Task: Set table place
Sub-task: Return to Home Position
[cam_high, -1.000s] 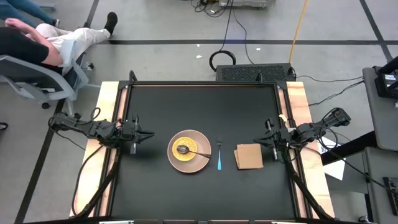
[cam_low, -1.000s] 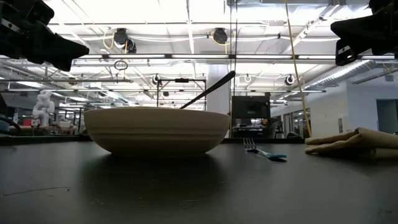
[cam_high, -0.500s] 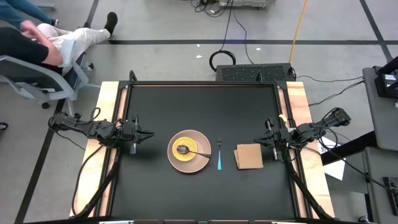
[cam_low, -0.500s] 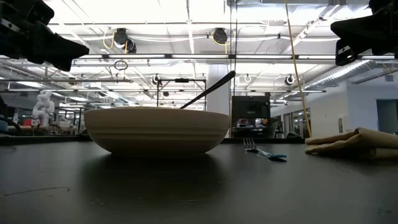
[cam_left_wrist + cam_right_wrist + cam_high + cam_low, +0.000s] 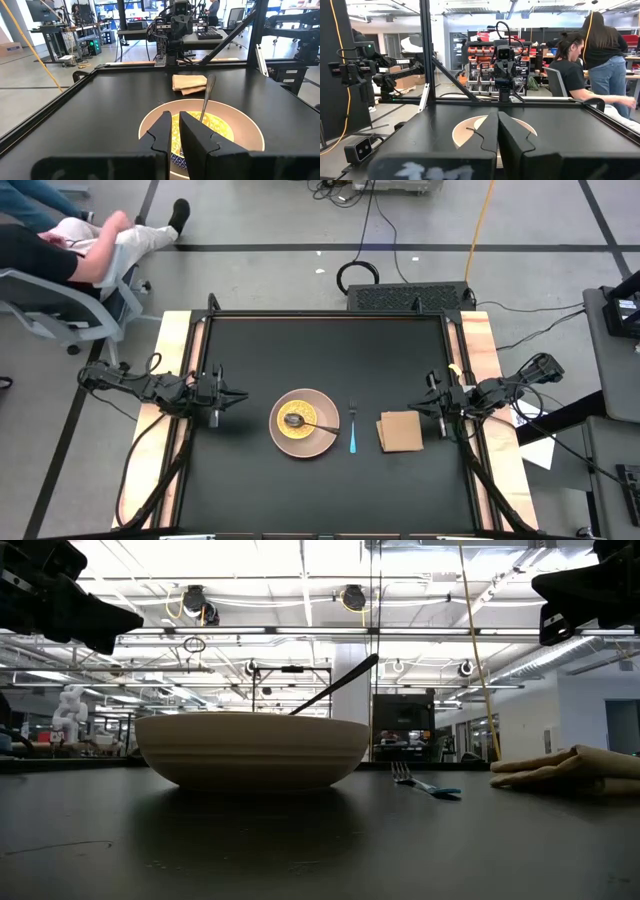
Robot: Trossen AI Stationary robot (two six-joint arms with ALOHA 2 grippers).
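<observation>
Place setting is found at the centre of the counter: yellow dish in pink bowl, spoon laid in the dish, blue-handled fork just right of the bowl, napkin right of the fork. Left end effector at the left edge and right end effector at the right edge are both closed and empty. The homing step is judged to be in hand; only parking is called for next.

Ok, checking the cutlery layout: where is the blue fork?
In the high view the blue fork lies on the table, between the pink bowl on its left and the napkin on its right, touching neither.
</observation>
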